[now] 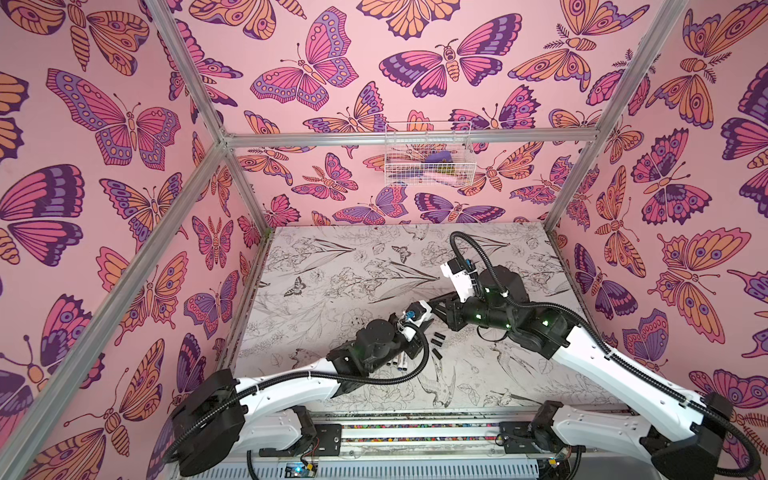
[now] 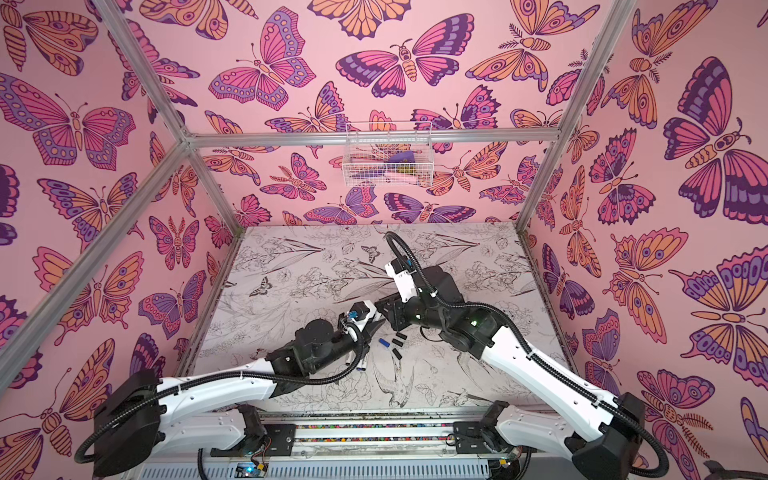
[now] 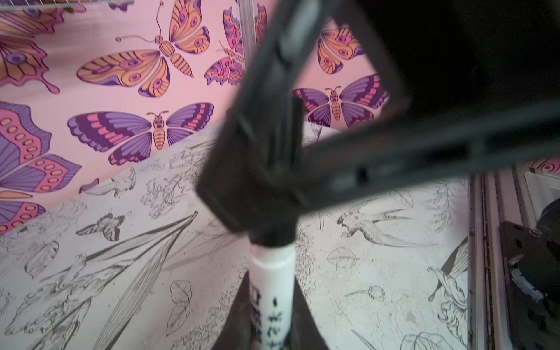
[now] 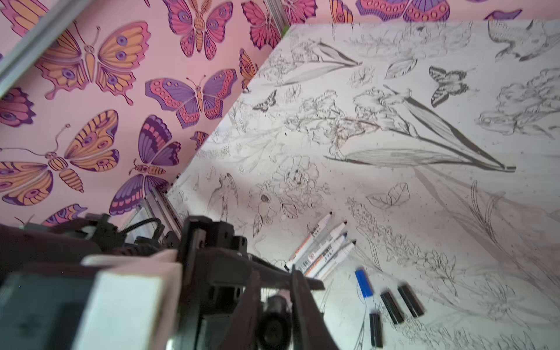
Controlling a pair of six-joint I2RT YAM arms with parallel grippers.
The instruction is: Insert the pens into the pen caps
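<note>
Though the pen [image 3: 272, 278] bears print, it blurs.

Tip of pen [image 3: 272, 285] hidden in blurred cap [image 3: 271, 235]; barrel cut by edge.

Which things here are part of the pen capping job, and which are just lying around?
Job: held pen in left gripper, black cap on its tip, four loose pens, blue cap, three black caps.
Lying about: wire basket, with whatever is in it.
</note>
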